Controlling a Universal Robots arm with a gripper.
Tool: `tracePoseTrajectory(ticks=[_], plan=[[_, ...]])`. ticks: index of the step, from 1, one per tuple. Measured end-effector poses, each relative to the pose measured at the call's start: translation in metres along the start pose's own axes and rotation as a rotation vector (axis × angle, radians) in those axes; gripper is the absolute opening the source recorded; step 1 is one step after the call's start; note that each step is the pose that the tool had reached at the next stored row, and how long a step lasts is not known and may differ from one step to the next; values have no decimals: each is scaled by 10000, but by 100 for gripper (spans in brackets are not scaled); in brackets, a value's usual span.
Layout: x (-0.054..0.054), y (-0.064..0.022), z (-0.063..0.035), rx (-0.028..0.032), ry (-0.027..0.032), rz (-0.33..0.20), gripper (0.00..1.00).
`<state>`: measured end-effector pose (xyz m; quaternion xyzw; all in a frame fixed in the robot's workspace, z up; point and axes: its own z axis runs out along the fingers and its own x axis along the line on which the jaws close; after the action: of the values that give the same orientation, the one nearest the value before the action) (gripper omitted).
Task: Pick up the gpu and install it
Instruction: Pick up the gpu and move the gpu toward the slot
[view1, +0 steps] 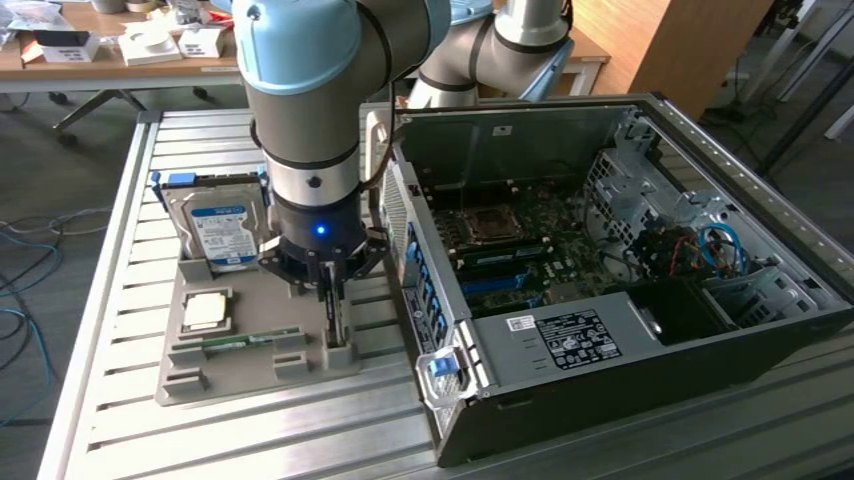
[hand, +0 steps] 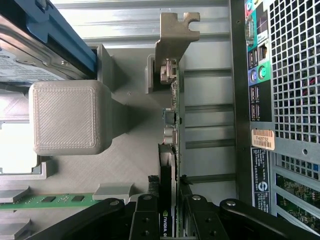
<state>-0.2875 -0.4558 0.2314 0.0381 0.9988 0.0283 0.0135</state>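
The gpu (hand: 173, 125) is a thin dark card standing on edge in a slot of the grey holder tray (hand: 135, 100), with its pale metal bracket (hand: 175, 35) at the far end. In the exterior view the gpu (view1: 335, 335) is a narrow upright sliver at the tray's corner nearest the computer case. My gripper (hand: 169, 189) reaches straight down over it, one black finger on each side of the card's near end. The fingers (hand: 150, 200) are closed on the card with no gap left. In the exterior view the gripper (view1: 331, 300) hangs just above the tray.
The open computer case (view1: 601, 330) lies right beside the tray, its motherboard (view1: 521, 250) exposed. On the tray (view1: 254, 380) stand a hard drive (view1: 220, 225), a processor chip (view1: 204, 312) and a green memory strip (view1: 247, 340). A grey block (hand: 67, 117) of the tray rises near the card.
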Motion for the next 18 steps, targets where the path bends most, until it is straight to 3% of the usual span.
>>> tracePoseTrajectory(ticks=[13, 18], plan=[[0, 0, -1, -7, 13, -232, 26], [-2, 5, -78, -6, 13, -232, 26]])
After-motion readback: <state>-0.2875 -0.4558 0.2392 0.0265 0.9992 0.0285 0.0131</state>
